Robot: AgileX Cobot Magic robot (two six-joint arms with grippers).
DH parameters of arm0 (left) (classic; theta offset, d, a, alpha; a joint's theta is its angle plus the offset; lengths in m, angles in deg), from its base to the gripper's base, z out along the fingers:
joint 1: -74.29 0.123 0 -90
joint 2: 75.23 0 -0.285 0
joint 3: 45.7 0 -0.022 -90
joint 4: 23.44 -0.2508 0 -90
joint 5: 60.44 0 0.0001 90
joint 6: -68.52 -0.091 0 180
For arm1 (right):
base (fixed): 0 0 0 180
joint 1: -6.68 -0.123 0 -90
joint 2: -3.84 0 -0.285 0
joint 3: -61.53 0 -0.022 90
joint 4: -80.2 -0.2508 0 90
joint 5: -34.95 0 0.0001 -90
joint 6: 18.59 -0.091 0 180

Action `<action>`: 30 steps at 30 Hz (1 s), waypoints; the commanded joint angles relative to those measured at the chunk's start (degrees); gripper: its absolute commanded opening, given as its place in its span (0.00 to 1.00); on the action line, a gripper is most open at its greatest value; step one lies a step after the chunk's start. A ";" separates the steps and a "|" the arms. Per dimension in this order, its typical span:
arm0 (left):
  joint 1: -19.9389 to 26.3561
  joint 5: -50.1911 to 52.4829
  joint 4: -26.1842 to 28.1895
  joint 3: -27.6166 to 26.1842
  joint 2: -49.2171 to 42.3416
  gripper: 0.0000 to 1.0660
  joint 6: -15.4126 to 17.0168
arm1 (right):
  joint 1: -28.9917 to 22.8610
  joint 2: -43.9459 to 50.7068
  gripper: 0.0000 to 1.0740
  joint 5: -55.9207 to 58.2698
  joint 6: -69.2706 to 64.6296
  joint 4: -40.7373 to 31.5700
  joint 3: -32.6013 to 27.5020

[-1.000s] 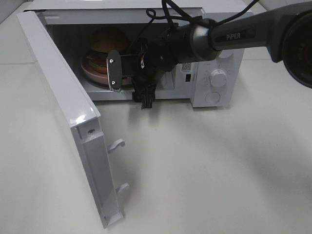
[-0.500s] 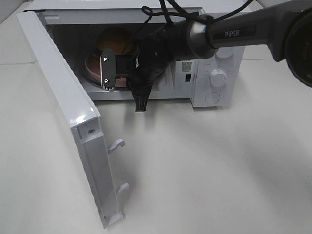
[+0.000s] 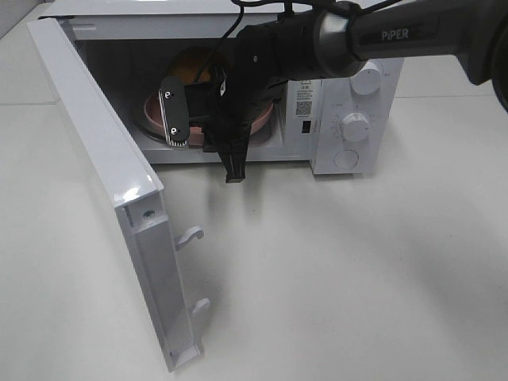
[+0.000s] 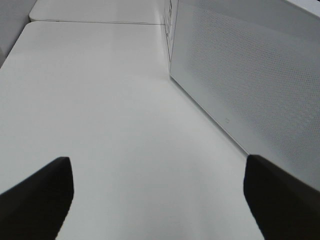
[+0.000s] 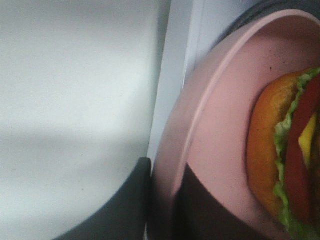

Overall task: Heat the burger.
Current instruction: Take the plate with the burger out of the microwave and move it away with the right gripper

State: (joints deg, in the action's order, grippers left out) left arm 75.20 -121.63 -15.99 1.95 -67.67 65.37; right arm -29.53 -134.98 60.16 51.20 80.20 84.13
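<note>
The burger (image 3: 193, 63) sits on a round pink plate (image 3: 152, 112) inside the open microwave (image 3: 349, 95), mostly hidden behind my right arm. The right wrist view shows the bun, lettuce, tomato and cheese of the burger (image 5: 287, 155) lying on the plate (image 5: 220, 125). My right gripper (image 3: 177, 121) reaches into the cavity and is shut on the plate's front rim, one dark finger (image 5: 132, 202) on each side of the rim. My left gripper (image 4: 160, 200) is open over bare table beside the microwave's perforated outer wall (image 4: 260, 75), and it does not show in the high view.
The microwave door (image 3: 103, 175) stands swung open toward the front left, its latch hooks (image 3: 193, 234) sticking out. The control panel with dials (image 3: 355, 125) is right of the cavity. White table (image 3: 333, 278) stretches in front.
My right gripper has gone from open to shut on the plate's rim, shifting slightly left and upward at the cavity mouth. The left gripper has not moved.
</note>
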 commanded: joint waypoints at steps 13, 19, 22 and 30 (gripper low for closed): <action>0.06 0.00 -0.06 0.11 -0.80 0.79 0.11 | 0.29 6.13 0.03 4.13 2.81 1.15 -4.53; 0.06 0.00 -0.06 0.11 -0.80 0.79 0.11 | 1.09 8.42 0.03 3.38 5.56 1.32 -8.71; 0.06 0.00 -0.06 0.11 -0.80 0.79 0.11 | 1.09 10.94 0.03 1.55 8.31 1.32 -12.89; 0.06 0.00 -0.06 0.11 -0.80 0.79 0.11 | 1.78 16.21 0.04 -4.81 10.66 1.32 -20.63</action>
State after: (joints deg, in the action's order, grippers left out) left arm 75.20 -121.63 -15.99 1.95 -67.67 65.37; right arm -28.67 -120.94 58.10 61.97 80.94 64.53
